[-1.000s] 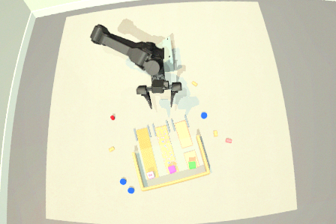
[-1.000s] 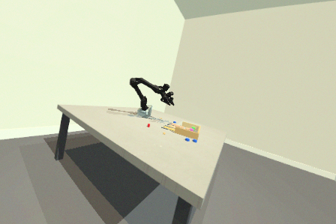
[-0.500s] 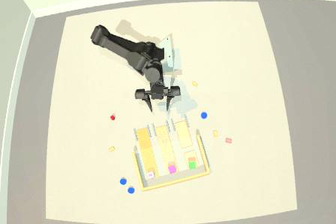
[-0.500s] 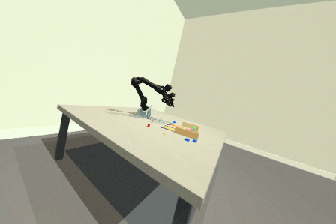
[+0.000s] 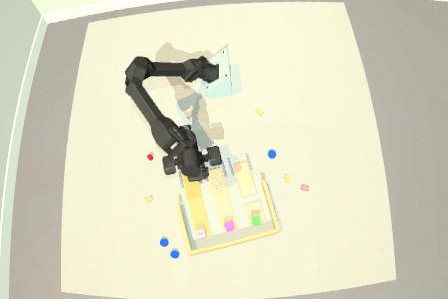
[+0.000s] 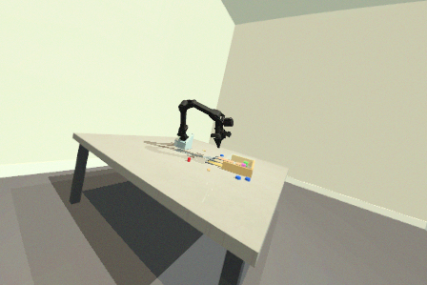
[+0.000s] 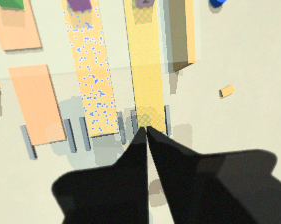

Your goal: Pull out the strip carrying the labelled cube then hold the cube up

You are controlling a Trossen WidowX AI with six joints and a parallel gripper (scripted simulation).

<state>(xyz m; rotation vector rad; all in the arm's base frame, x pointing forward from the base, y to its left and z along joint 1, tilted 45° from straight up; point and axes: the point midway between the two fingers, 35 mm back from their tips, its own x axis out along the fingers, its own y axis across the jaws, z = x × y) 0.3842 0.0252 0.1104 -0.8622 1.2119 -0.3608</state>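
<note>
My gripper is shut and empty, pointing down above the near end of the yellow strip. That strip looks unbroken; the labelled cube sits on its far end. The blue-speckled strip beside it carries a magenta cube. The third strip is in two parts with a gap: a near piece and a far piece with a green cube. In the top view the arm hides the fingertips.
A wooden wall surrounds the strips' far part on three sides. Thin grey uprights flank the near ends. Blue discs, a red piece, a pink block and small yellow blocks lie around.
</note>
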